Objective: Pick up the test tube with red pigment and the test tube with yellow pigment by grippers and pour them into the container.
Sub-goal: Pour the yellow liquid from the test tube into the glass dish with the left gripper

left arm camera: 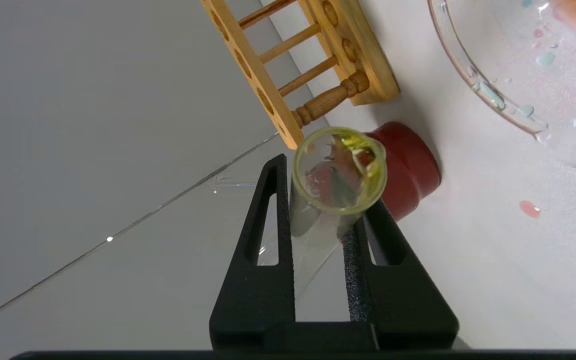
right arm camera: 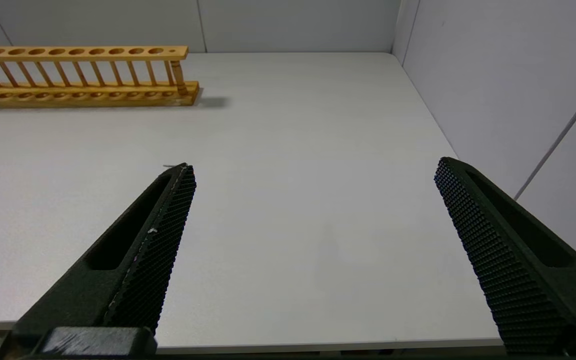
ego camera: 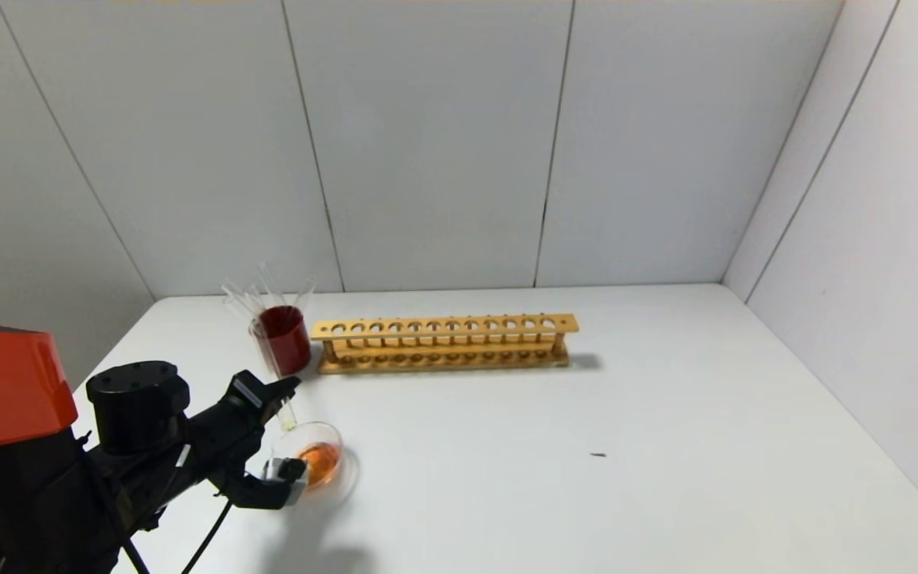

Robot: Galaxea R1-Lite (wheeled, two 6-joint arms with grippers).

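My left hand (left arm camera: 324, 220) grips the test tube with yellow pigment (left arm camera: 335, 175) beside the container (ego camera: 311, 461) of orange liquid near the red cup (ego camera: 284, 339). Only the right wrist view shows my right hand (right arm camera: 313, 210), spread wide, holding nothing, above the desk (right arm camera: 293, 150).

Lab bench: wooden test-tube rack (ego camera: 445, 343), grey partitions (ego camera: 427, 143).

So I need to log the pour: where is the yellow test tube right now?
In the head view it is at the table's near left, clamped in the left claw, the yellow test tube held at the rim of the glass dish, just in front of the red cup.
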